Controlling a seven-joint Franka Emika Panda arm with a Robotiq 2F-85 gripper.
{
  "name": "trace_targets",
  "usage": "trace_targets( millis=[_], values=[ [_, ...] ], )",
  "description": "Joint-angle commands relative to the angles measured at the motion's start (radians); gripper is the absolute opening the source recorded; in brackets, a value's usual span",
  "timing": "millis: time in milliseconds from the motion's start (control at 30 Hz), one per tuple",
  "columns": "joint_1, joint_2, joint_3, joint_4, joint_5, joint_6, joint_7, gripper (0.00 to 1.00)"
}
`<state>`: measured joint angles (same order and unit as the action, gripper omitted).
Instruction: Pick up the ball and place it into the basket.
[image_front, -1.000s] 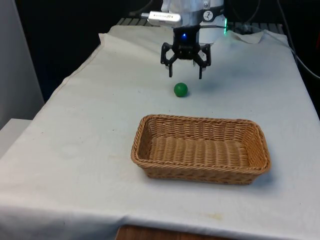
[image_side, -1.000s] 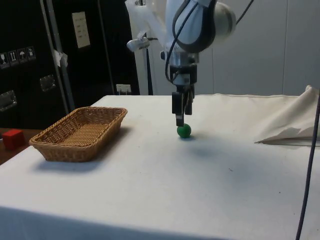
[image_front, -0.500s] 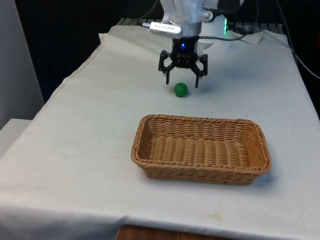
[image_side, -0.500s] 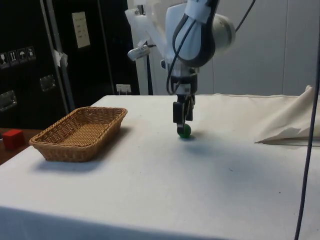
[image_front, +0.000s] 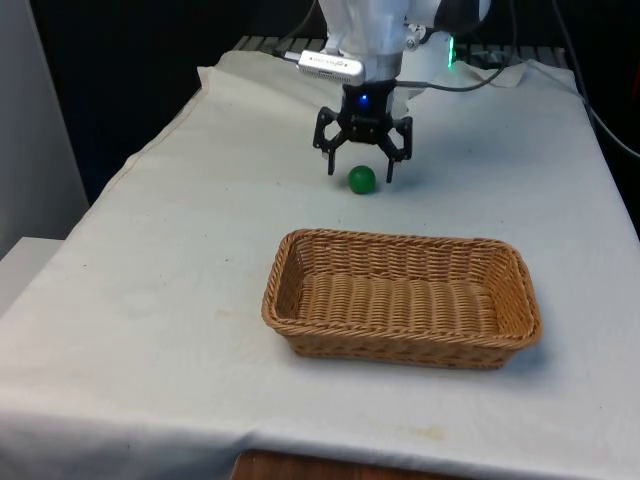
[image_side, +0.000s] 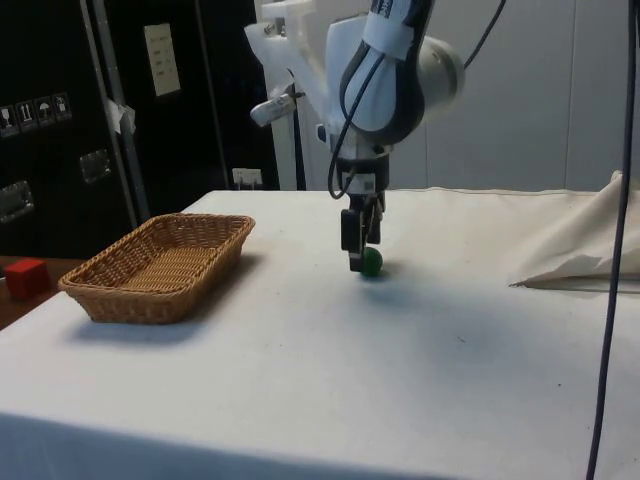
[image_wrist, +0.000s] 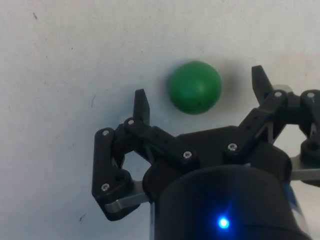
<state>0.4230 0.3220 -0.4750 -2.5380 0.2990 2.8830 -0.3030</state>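
Note:
A small green ball (image_front: 362, 179) lies on the white cloth, beyond the basket (image_front: 402, 298) as the front view has it. The gripper (image_front: 359, 170) is open and low over the cloth, one finger on each side of the ball, which sits slightly forward of the fingertip line (image_wrist: 195, 88). From the side, the fingers (image_side: 355, 262) reach down just in front of the ball (image_side: 372, 262). Nothing is held. The woven wicker basket (image_side: 160, 265) is oblong, shallow and holds nothing.
A rumpled fold of cloth (image_side: 585, 250) rises at the side view's right. A cable (image_side: 612, 300) hangs down there. A small red block (image_side: 26, 277) sits off the table past the basket.
The open gripper has come down from above the ball to cloth level and shifted slightly towards the front view's left, its fingers now flanking the ball. The ball has not moved.

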Motion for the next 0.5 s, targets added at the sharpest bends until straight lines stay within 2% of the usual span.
trace_targets(
  millis=[0,33,67,100,233,300,333,367,433,467],
  values=[
    [-0.006,-0.002,0.012,-0.002,0.012,0.015,-0.006,1.0],
    [-0.006,0.0,0.011,-0.002,0.012,0.016,-0.005,1.0],
    [0.0,0.003,0.0,0.0,0.0,0.004,0.0,1.0],
    [-0.006,0.001,0.011,-0.002,0.011,0.017,-0.005,1.0],
    [-0.005,0.003,0.011,-0.001,0.011,0.018,-0.004,0.63],
    [-0.005,0.004,0.011,-0.001,0.01,0.018,-0.004,0.42],
    [-0.005,0.004,0.011,-0.001,0.01,0.018,-0.004,0.28],
    [0.0,0.005,0.001,0.0,0.0,0.006,0.0,0.19],
    [-0.005,0.004,0.011,-0.001,0.01,0.019,-0.004,0.02],
    [-0.005,0.004,0.011,-0.001,0.01,0.019,-0.004,0.01]
  ],
)
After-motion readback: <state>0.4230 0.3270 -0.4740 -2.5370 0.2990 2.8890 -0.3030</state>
